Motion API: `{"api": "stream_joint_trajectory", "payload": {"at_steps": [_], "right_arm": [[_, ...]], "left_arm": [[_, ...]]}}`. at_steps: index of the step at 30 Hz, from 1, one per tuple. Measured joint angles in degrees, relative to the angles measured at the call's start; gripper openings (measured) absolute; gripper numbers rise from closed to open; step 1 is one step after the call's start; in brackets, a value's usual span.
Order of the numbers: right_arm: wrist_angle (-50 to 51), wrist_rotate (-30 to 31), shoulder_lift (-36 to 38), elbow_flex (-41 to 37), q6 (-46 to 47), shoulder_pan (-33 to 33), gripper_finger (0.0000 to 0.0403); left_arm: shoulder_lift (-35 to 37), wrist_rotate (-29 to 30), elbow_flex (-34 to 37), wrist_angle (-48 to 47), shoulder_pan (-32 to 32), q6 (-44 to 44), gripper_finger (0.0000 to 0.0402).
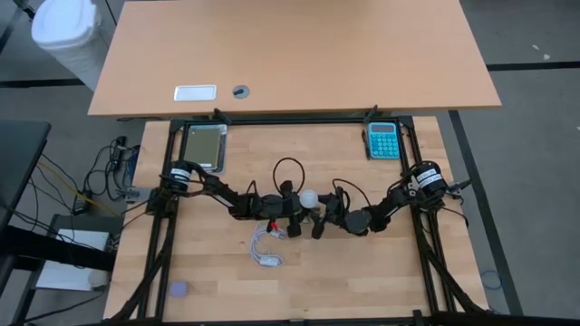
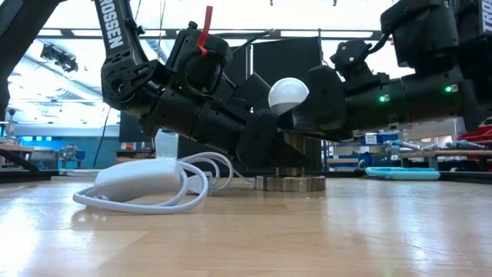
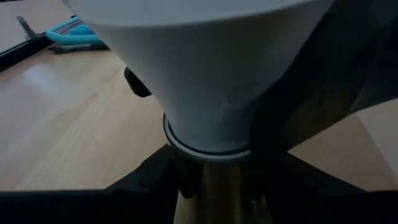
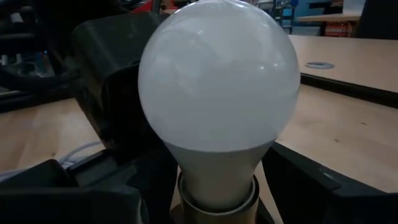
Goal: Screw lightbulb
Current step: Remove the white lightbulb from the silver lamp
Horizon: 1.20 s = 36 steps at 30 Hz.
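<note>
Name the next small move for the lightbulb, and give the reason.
Probably the right gripper should finish closing on the lightbulb and twist it. The bulb stands upright in the brass socket, which the left gripper clamps low down.

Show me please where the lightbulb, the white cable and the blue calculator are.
lightbulb [image 4: 219,81]: right wrist view, on the frosted globe.
white cable [image 2: 165,201]: low view, on the front loop of the coil.
blue calculator [image 1: 383,141]: high view, on its keypad.
</note>
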State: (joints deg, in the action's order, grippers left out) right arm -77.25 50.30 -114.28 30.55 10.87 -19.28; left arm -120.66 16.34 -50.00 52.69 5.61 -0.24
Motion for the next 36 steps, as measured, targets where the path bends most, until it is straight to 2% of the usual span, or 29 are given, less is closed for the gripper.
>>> {"api": "stream_joint_trajectory", "payload": {"at_steps": [6,12,18,22,28,32,36], "right_arm": [[-0.04,-0.36,0.00,0.00,-0.05,0.23,0.0218],[0.01,-1.70,0.00,-0.06,-1.10,0.28,0.0156],[-0.10,-3.19,0.00,-0.17,-1.75,0.32,0.0155],[-2.59,-7.16,0.05,-2.17,-1.88,0.47,0.0161],[-9.52,-17.58,0.11,-6.98,-1.79,3.14,0.0157],[-10.07,-28.19,0.26,-8.22,-3.67,7.10,0.0157],[-10.42,-41.52,0.33,-8.84,-6.95,12.12,0.0158]], "left_arm": [[0.00,-0.02,0.00,0.04,0.00,-0.03,0.0188],[0.00,-0.07,0.02,0.00,0.00,-0.23,0.0188],[0.00,-0.07,0.04,-0.02,0.02,-0.21,0.0188],[0.00,-0.65,0.04,0.04,0.07,-0.16,0.0188],[0.00,-1.03,-0.11,0.27,0.11,-0.04,0.0188],[0.00,-0.96,-0.07,0.09,0.11,-0.19,0.0188],[0.00,-0.81,0.00,0.00,0.12,-0.04,0.0188]]}}
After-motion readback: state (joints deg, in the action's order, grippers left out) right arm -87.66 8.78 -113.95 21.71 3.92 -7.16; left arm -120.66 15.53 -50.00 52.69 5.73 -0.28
